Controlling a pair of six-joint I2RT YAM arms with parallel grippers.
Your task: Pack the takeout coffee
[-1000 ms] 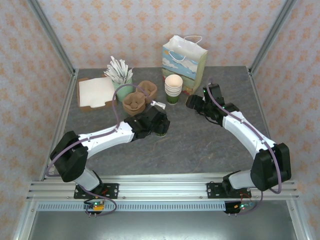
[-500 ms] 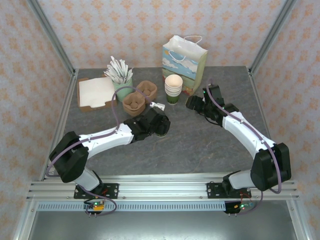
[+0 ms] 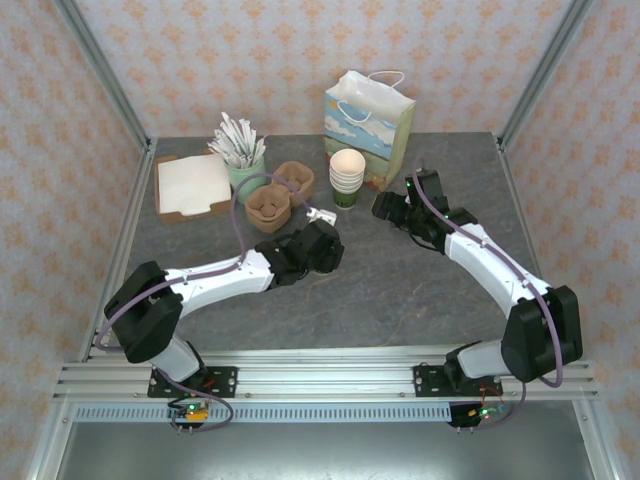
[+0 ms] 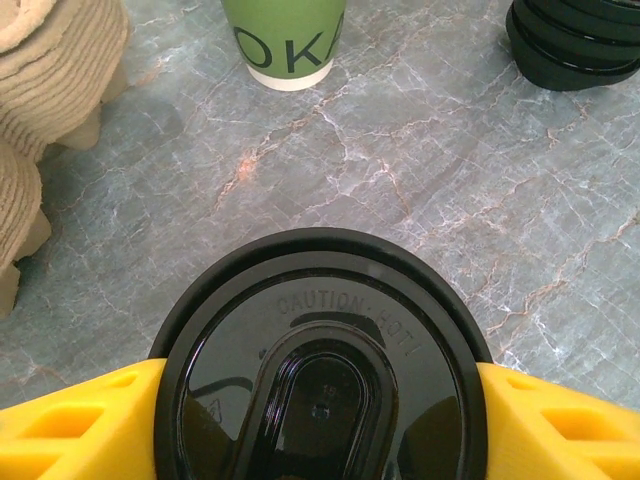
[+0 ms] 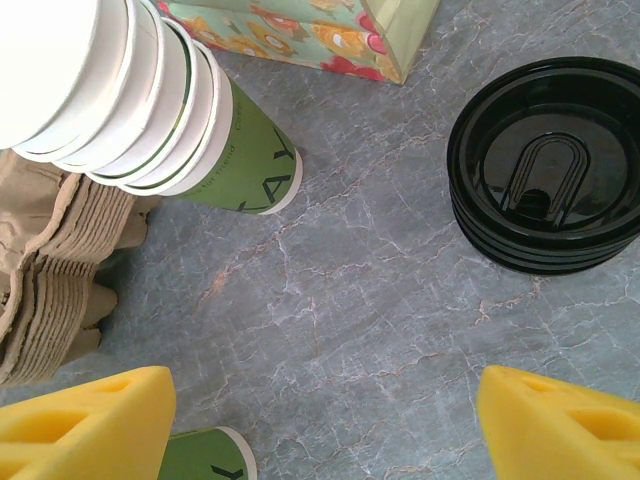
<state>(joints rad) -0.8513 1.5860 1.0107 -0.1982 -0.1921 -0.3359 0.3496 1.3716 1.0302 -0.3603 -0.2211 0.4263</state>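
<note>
Where the left gripper [image 4: 320, 415] reaches in over the middle of the grey marble table [image 3: 400, 290], it grasps the takeout coffee [image 4: 320, 330]: its 2 yellow fingers [image 4: 80, 420] press against opposite sides of the round black lid, which reads "CAUTION HOT" in raised letters. Only the lid is seen in the left wrist view, so whether the cup's base rests on the table cannot be told. The coffee sits just in front of the brown cardboard carriers [image 3: 280, 195] and near the stack of lidless cups [image 3: 347, 175], whose green lower band is straight ahead of it. The pile of black lids [image 5: 545, 165] lies on the table to the right of that stack.

The right gripper [image 5: 325, 420] is released, its 2 yellow fingers spread wide with only bare table between them. It hovers near the lid pile and the cup stack, touching neither.

At the back of the table stands 1 patterned gift bag [image 3: 368, 125], upright, just behind the stack. To the left are a tray of white napkins [image 3: 190, 185] and a green cup holding paper sachets [image 3: 240, 150].
</note>
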